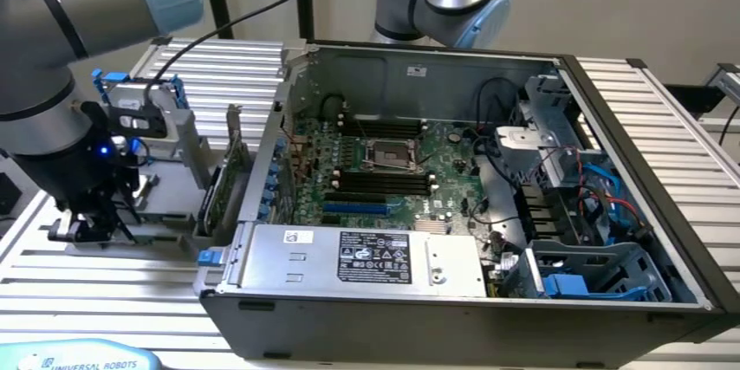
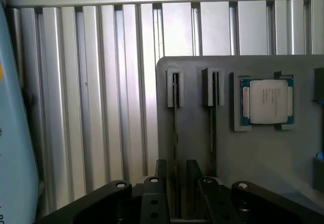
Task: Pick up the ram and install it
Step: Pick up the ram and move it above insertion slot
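Ribbed alu tabletop carries the lot, w/ the open PC case just beside the grey holder, on the exterior view's right of it. Arm hangs over the holder, and the gripper sits low, right at the holder's slots. Claw's open: fingers stand apart, one each side of the ram, w/ a gap showing on both sides. Ram's edge-on, upright in the slot nearest the holder's edge by the bare table. Second stick stands in the next slot over, parallel, just beside. CPU lies flat in a square pocket further along the holder. Green expansion card stands upright on the holder's side toward the case. Mobo lies inside the case w/ its black slots, well apart from the ram.
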{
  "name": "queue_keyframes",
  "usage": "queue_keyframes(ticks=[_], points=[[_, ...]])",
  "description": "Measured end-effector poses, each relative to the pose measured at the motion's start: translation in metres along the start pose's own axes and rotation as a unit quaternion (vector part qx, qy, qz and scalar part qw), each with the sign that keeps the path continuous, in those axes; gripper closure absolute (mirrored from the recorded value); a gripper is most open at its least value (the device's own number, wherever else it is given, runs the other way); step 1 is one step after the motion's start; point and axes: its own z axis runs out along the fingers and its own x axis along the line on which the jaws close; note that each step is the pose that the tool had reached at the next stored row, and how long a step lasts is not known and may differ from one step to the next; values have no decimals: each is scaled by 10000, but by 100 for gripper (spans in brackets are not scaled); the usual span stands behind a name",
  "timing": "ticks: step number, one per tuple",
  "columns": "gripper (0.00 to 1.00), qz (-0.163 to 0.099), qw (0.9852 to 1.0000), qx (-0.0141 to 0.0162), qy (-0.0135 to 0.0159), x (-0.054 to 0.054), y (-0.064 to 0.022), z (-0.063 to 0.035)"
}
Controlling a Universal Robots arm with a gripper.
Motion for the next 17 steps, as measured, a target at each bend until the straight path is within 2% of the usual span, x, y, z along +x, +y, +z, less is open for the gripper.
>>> queue_keyframes(ticks=[10,17], points=[[69,-90,10000,-3,2,2,-5,176],[69,-132,9999,-4,-1,-11,3,196]])
